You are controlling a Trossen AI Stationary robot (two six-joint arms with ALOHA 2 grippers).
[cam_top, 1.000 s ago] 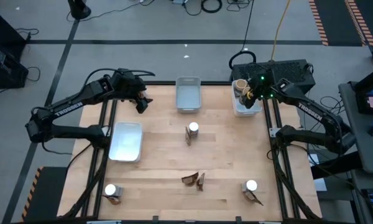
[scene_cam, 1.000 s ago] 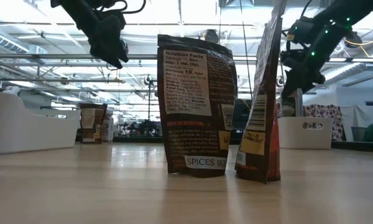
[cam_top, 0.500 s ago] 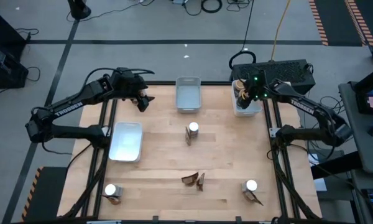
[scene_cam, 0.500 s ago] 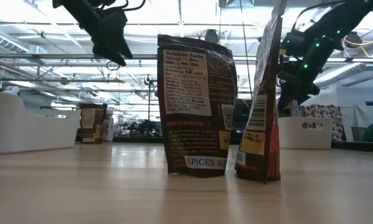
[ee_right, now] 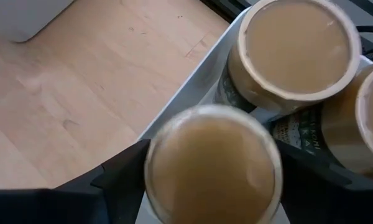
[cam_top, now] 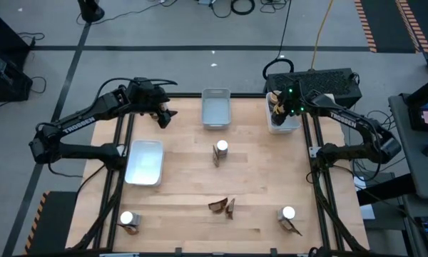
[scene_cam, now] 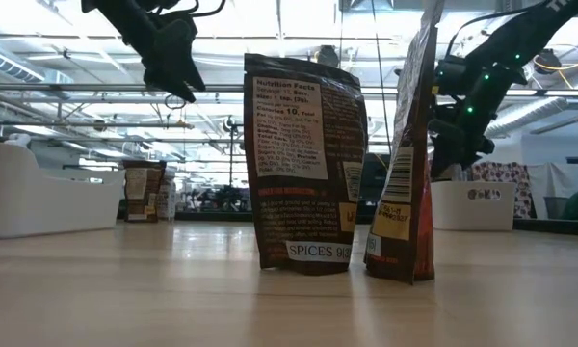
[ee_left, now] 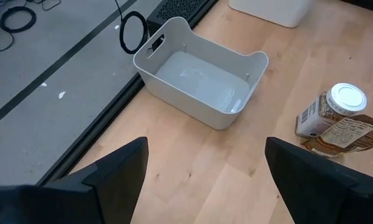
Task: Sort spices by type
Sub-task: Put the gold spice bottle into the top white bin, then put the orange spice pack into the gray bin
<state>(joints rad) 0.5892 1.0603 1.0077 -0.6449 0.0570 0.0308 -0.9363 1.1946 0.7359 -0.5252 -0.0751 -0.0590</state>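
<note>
Empty grey tray (ee_left: 202,78) on table; white-capped jar (ee_left: 347,102) beside packet (ee_left: 345,134).

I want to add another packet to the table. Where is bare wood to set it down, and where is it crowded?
Bare wood lies between the left tray and the middle jar, and between that jar and the table's right edge. The right tray is crowded with tubs, the right gripper over it.

2 dark arms (cam_top: 85,118), white "TROSSEN" lettering.
</note>
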